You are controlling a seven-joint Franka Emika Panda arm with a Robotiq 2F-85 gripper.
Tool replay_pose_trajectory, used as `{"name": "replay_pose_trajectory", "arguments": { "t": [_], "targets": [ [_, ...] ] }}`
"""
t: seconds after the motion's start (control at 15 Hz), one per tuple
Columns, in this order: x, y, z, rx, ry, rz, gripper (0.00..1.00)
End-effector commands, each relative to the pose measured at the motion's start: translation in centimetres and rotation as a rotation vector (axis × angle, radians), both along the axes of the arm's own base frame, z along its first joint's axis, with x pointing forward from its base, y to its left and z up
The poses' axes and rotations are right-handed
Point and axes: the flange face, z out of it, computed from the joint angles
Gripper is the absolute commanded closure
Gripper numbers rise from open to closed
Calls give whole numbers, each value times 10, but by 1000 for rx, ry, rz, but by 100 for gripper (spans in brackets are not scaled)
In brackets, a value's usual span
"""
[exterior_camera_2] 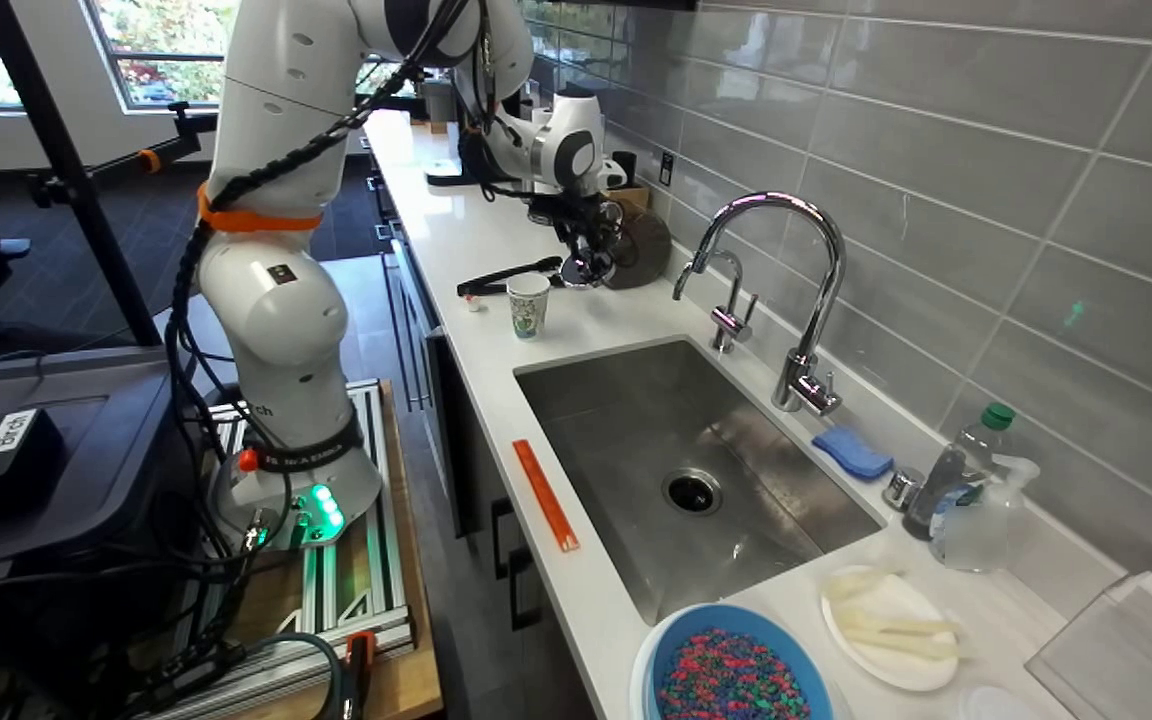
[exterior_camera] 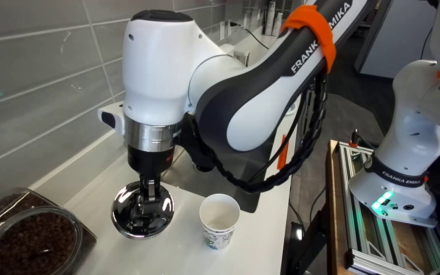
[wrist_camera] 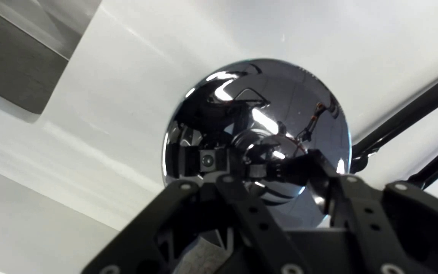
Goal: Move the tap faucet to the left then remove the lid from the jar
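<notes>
1. Chrome, domed and mirror-bright, the lid [wrist_camera: 261, 101] is in my pincer [exterior_camera: 147, 207]: I judge its knob [wrist_camera: 279, 153] to be clasped between my fingers, though reflections blur the contact.
2. The lid is off the jar [exterior_camera: 46, 209], apart from it and roughly level, between it and the paper cup [exterior_camera: 219, 237]. The jar's mouth is uncovered, dark brown inside. From how both exterior views line up, I judge that the lid hangs low over the counter [exterior_camera: 181, 248] rather than resting there.
3. Behind the sink [exterior_camera_2: 616, 440], the tap faucet [exterior_camera_2: 829, 285] reaches toward the shorter tap [exterior_camera_2: 726, 325], to my left. I take the first step as done.
4. That puts me in the second step, nearly through: lid removed, not yet set down.
5. Next I should lower straight and slowly, keeping the rim flat and away from the cup, the jar and the black rods [wrist_camera: 409, 112] near its edge in the wrist view.
6. The knob looks smooth, so I want a firm squeeze until the rim sits; only then let go and rise straight up.
</notes>
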Motion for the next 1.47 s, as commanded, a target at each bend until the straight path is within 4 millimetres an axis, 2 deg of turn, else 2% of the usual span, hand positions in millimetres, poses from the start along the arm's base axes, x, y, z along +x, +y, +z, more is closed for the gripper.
{"name": "replay_pose_trajectory", "arguments": {
  "t": [0.0, 0.33, 0.93, 1.4],
  "targets": [
    [6, 3, -3, -46, 80, 34, 79],
    [12, 11, -10, -109, 138, 60, 79],
    [26, 26, -46, -117, 180, 89, 79],
    [32, 33, -64, -128, 222, 100, 79]
  ]
}}
